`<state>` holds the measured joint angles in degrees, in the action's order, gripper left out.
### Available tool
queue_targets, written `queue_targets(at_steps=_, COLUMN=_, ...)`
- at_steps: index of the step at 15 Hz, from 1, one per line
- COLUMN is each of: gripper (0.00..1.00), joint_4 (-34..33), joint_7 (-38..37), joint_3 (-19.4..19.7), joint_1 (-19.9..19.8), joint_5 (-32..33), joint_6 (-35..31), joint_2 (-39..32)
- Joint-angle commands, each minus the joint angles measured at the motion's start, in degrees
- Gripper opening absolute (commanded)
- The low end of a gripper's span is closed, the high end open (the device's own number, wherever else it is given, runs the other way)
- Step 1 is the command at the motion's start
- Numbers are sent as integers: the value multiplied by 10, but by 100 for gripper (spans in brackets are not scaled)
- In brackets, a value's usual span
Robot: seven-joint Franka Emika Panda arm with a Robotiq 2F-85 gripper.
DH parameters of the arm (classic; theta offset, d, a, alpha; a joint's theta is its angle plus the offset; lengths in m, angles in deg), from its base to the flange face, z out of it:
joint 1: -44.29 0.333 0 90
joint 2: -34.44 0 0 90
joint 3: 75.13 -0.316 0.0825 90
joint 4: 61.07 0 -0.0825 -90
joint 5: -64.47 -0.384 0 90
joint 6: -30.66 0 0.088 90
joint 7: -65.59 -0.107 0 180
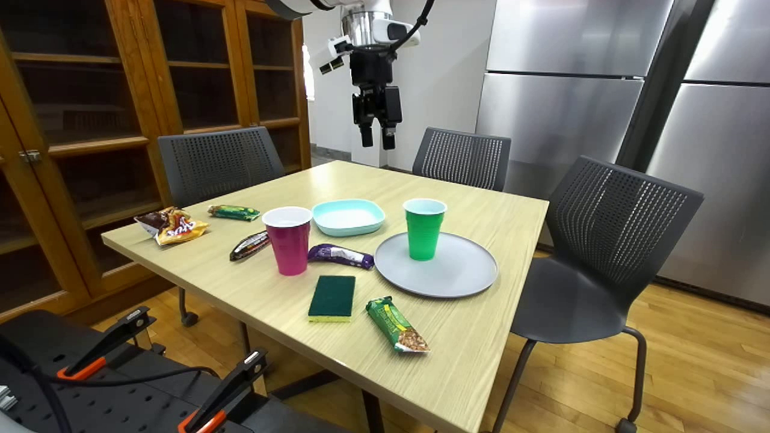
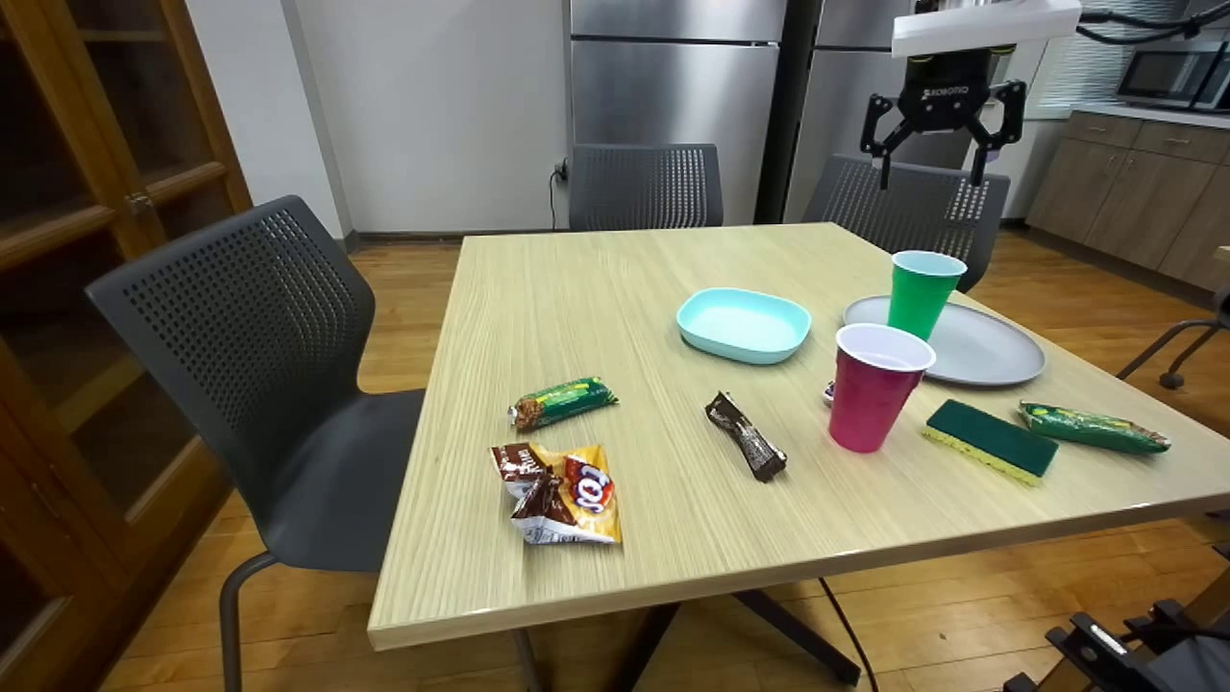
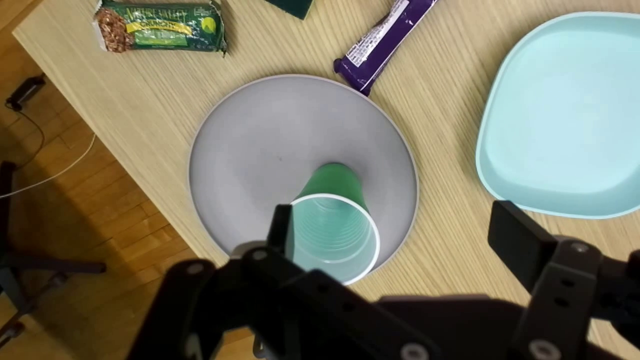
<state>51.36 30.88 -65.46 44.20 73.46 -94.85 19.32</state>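
While the gripper point(image 2: 931, 181) hangs above the tabletop point(image 1: 490, 219) with its jaws spread and holding nothing, the green cup point(image 1: 423, 234) stands upright on the gray plate point(image 1: 463, 273), a purple-wrapped bar point(image 1: 341, 256) just beside that plate

In an exterior view, the gripper point(image 2: 930, 180), jaws spread wide, hangs higher than the table point(image 2: 577, 308); below it the green cup point(image 2: 920, 306) stands upright on the plate point(image 2: 995, 348), with the pink cup point(image 2: 872, 396) lower, nearer the camera. Down and to the gripper's right in this view lie the sponge point(image 2: 992, 434) and, just beside it, a green bar point(image 2: 1095, 428); down to the gripper's left, the dish point(image 2: 745, 325), a dark bar point(image 2: 748, 437) and, farthest off, another green bar point(image 2: 565, 402) and the bag point(image 2: 577, 495). A chair point(image 2: 903, 216) and a fridge point(image 2: 841, 82) stand behind the gripper
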Motion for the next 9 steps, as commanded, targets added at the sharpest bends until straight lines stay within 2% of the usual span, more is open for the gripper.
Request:
queue_targets(at_steps=1, gripper=100, joint_4=13, joint_7=6, joint_3=-5, joint_1=-3, joint_5=5, joint_6=-5, joint_2=8)
queue_targets(at_steps=4, gripper=100, joint_4=51, joint_7=44, joint_3=-9, joint_1=-7, joint_5=0, joint_6=-10, joint_2=32)
queue_targets(at_steps=9, gripper=100, joint_4=129, joint_7=180, joint_3=-16, joint_1=-21, joint_5=-29, joint_6=-16, joint_2=83)
